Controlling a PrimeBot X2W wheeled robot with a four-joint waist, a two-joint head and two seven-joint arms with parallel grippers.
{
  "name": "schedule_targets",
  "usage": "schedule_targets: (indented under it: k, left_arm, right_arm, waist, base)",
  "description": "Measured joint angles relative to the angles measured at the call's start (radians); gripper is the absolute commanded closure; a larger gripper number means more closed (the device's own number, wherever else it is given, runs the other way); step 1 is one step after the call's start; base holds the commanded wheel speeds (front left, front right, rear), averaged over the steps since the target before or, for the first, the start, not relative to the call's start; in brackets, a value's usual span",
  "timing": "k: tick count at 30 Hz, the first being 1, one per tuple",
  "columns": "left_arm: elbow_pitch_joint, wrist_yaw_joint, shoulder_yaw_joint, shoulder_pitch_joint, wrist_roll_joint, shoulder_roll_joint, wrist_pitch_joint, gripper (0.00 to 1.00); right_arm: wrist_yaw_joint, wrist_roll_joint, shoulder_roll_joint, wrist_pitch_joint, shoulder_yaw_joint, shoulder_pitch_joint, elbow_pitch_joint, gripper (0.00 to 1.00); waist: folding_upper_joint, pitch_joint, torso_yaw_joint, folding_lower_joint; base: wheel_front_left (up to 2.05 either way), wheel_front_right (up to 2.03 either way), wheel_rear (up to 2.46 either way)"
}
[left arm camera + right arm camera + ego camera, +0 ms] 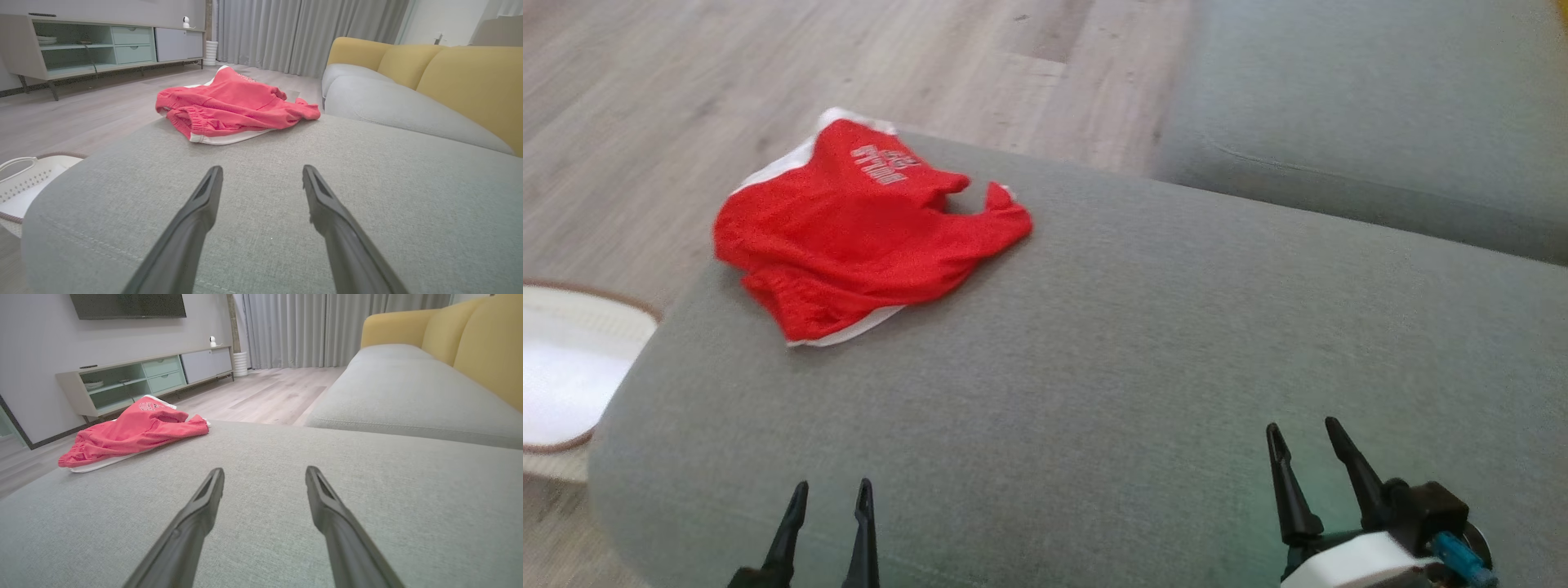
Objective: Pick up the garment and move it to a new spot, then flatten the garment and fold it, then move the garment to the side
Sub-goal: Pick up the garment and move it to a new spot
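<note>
The broad grey fabric seat cushion (1143, 343) spreads across the near and middle ground, with pale wood-plank flooring (686, 82) beyond its far edge; on the cushion's far left corner lies the red mesh garment with white trim (858, 229), bunched and creased, one white edge poking out underneath on the near side and another at the far side, lettering showing near its far end; it looks rumpled rather than squared into a neat fold, so the task is judged to be at or near its beginning, with the pick-up, the move to a new spot, the flattening, the folding and the final shift aside all apparently left to do, though a loose fold cannot be ruled out; the left gripper (833, 483) sits at the near left edge of the cushion, its two dark fingers spread wide, empty, well apart from the garment; the right gripper (1302, 425) sits at the near right, likewise spread wide and grasping nothing.
</note>
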Motion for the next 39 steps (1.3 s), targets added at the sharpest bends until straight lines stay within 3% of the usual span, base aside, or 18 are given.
schedule_targets:
  k: [8, 18, 23, 30, 34, 39]
  left_arm:
    - [-0.003, 0.000, 0.000, 0.000, 0.000, 0.006, 0.000, 0.00]
    - [-0.053, 0.009, 0.033, -0.003, -0.011, 0.018, 0.000, 0.00]
    - [-0.140, 0.008, 0.082, -0.061, -0.013, 0.105, 0.021, 0.00]
    - [-0.307, -0.018, 0.197, -0.325, -0.022, 0.278, 0.136, 0.00]
    - [-0.294, -0.037, 0.227, -0.463, -0.035, 0.356, 0.201, 0.00]
    - [-0.184, -0.046, 0.232, -0.550, -0.078, 0.369, 0.255, 0.00]
  right_arm:
    - [0.000, 0.003, 0.000, 0.000, 0.003, -0.002, 0.001, 0.00]
    - [0.000, 0.009, 0.000, 0.000, -0.006, -0.005, 0.001, 0.00]
    - [0.000, -0.022, 0.000, 0.000, -0.026, -0.006, -0.006, 0.00]
    - [0.000, -0.092, 0.000, 0.000, -0.030, -0.059, -0.026, 0.00]
    - [0.000, -0.141, -0.001, 0.000, -0.026, -0.123, -0.033, 0.00]
    - [0.000, -0.182, -0.002, 0.000, -0.014, -0.169, -0.032, 0.00]
  waist:
    - [0.0000, 0.009, 0.072, 0.0000]
    - [0.0000, 0.028, 0.065, 0.0000]
    - [0.0000, 0.053, 0.053, 0.0000]
    - [0.0000, 0.128, 0.027, 0.0001]
    - [0.0000, 0.195, 0.005, 0.0002]
    - [0.0000, 0.266, -0.019, 0.0003]
  base:
    - [0.00, 0.00, 0.00]
    - [0.00, 0.00, 0.00]
    - [0.00, 0.00, 0.00]
    - [0.00, 0.00, 0.00]
    - [0.00, 0.00, 0.00]
    - [0.00, 0.00, 0.00]
